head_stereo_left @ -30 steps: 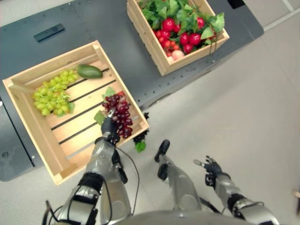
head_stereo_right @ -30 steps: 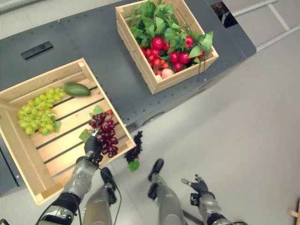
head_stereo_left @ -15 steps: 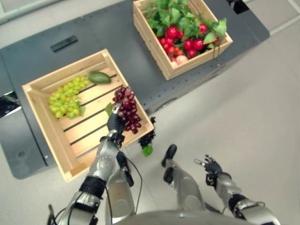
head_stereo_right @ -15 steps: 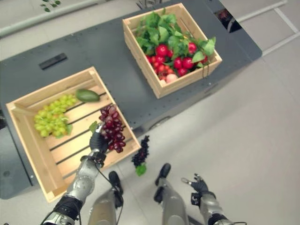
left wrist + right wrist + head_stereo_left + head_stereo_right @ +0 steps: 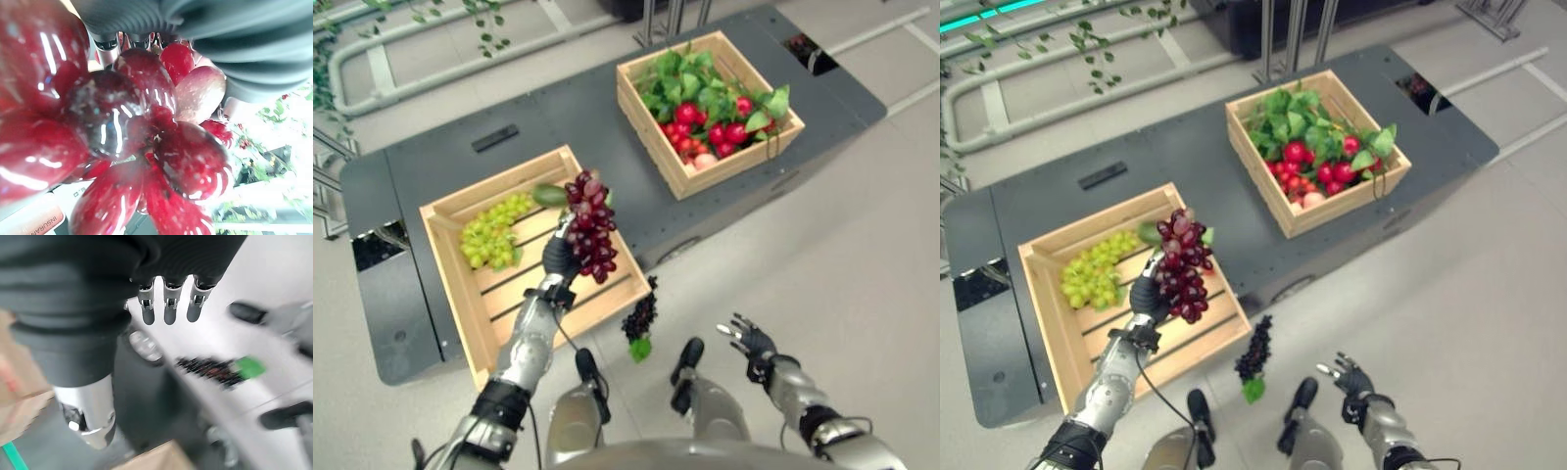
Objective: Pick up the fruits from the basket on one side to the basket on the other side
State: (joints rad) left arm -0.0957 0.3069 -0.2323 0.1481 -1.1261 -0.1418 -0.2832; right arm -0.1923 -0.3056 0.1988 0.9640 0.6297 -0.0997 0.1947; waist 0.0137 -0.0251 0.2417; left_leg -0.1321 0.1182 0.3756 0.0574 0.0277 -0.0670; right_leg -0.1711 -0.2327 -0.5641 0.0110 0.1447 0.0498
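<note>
The left hand (image 5: 560, 257) is clamped on the red grape bunch (image 5: 591, 227), held above the near crate (image 5: 450, 284); the right hand (image 5: 745, 340) hangs slack-fingered; risk: the bunch swings loose, joining the dark bunch (image 5: 640, 318) on the floor beside that crate.

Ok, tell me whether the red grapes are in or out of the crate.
Out: the left robot hand holds the red grapes raised above the crate.
</note>
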